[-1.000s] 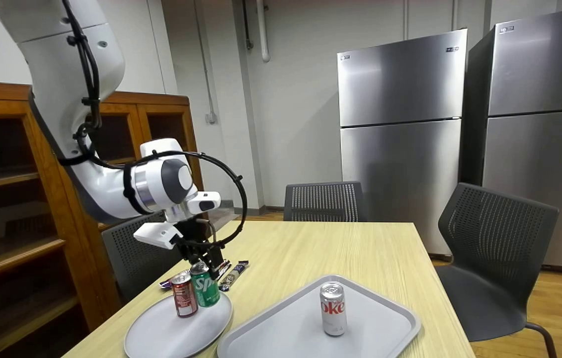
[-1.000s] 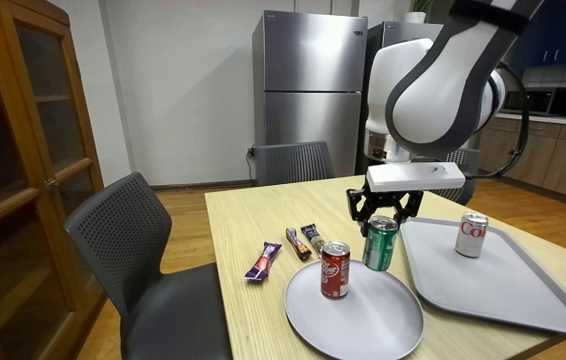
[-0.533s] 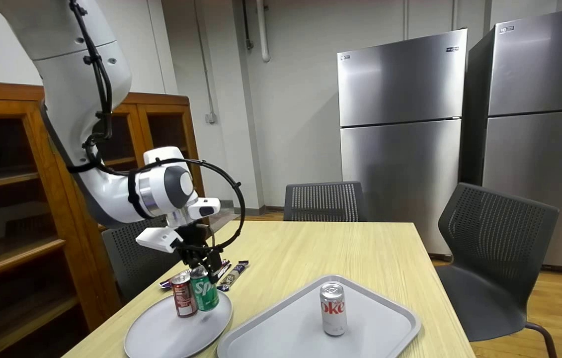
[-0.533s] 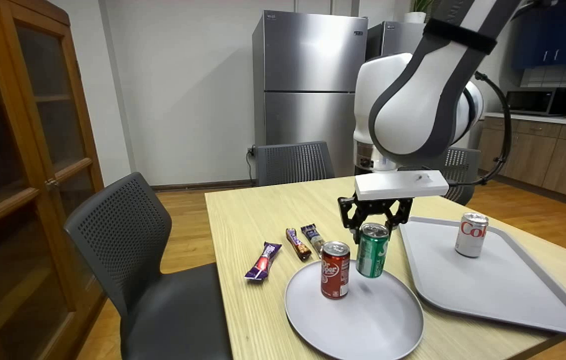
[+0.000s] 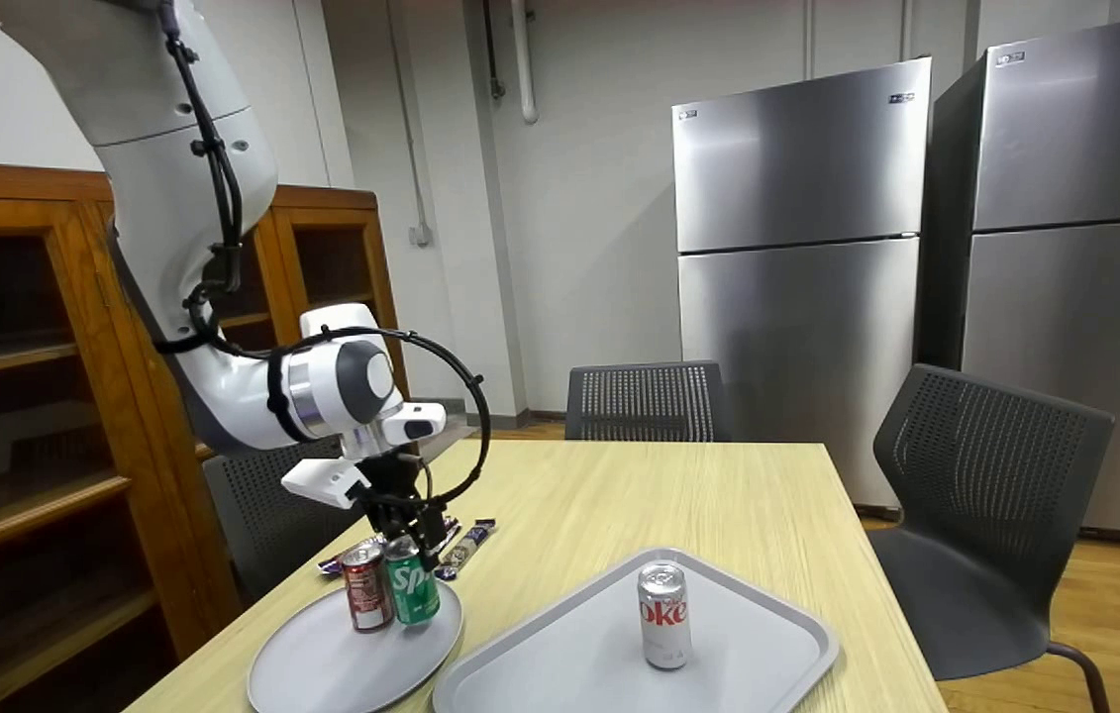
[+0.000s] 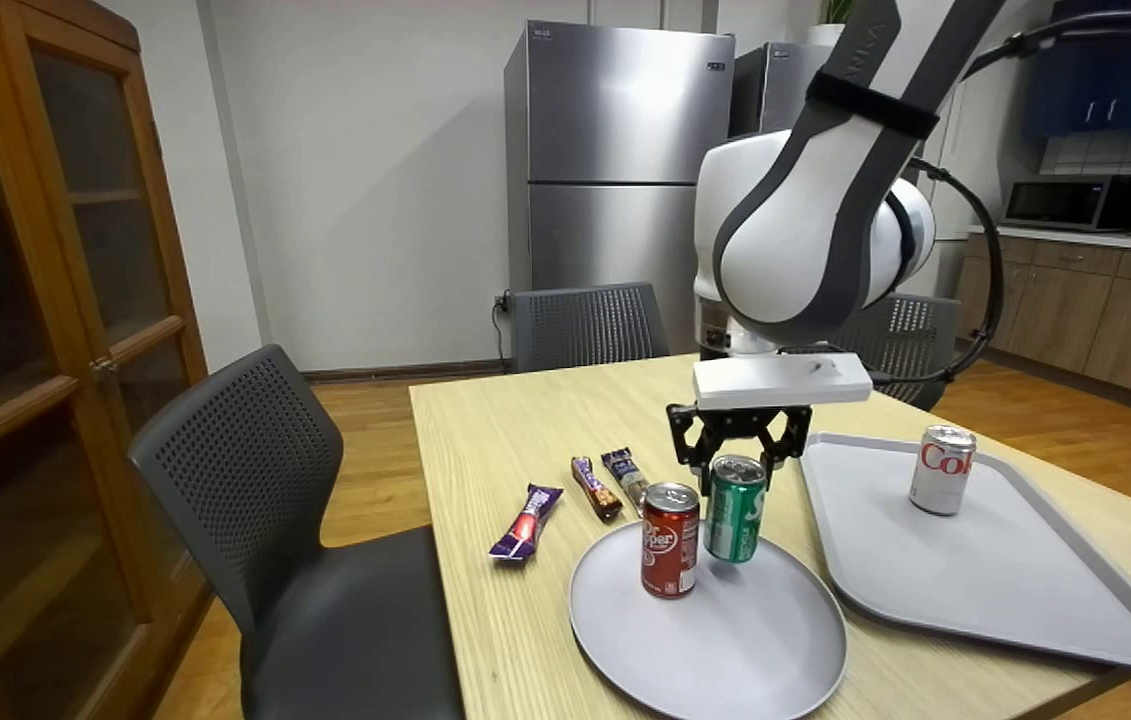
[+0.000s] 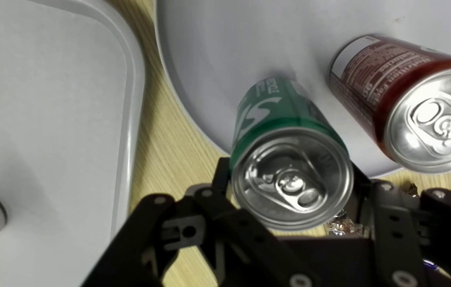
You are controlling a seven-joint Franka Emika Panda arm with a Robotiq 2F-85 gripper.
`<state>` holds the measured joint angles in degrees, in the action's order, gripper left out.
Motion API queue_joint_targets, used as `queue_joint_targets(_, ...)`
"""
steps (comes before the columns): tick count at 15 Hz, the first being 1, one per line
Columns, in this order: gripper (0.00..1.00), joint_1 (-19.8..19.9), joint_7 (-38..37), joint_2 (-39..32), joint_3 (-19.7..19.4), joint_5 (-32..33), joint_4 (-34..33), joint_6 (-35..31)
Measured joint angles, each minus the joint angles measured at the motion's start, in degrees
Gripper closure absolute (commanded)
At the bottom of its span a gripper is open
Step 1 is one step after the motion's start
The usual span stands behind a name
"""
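My gripper (image 6: 737, 476) is shut on a green Sprite can (image 6: 733, 520), one finger on each side near its top. The can is close to upright in both exterior views (image 5: 411, 586), and the wrist view (image 7: 277, 105) shows its silver lid between the fingers (image 7: 291, 179). Its base is at the far part of a round grey plate (image 6: 715, 650); I cannot tell whether it touches. A red Dr Pepper can (image 6: 669, 548) stands upright on the plate, close beside the green can but apart from it in the wrist view (image 7: 388, 85).
A grey tray (image 6: 985, 580) lies beside the plate, with a silver Diet Coke can (image 6: 943, 470) upright on it. Three wrapped bars lie on the table behind the plate: a purple one (image 6: 525, 525), a brown one (image 6: 595, 488) and a dark blue one (image 6: 627, 474). Chairs surround the table.
My gripper has carried the green can down toward the plate and nearer to the red can. The red can, tray, silver can and bars have not moved.
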<state>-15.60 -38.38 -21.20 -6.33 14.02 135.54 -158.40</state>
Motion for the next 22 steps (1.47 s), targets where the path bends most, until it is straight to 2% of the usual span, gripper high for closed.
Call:
queue_joint_targets(6,0.61,0.0,0.0,-1.6,-0.1,-0.9,-1.2,0.9)
queue_joint_targets(7,0.53,0.0,0.0,-1.8,-0.1,-1.0,-1.4,1.1)
queue_joint_targets(8,0.11,0.0,0.0,-1.9,-0.1,-1.0,-1.5,1.2)
queue_joint_targets(11,0.01,0.0,0.0,-2.1,-0.1,-1.1,-1.8,1.5)
queue_joint_targets(22,0.0,0.0,0.0,-1.0,-2.5,-1.2,-3.1,1.4)
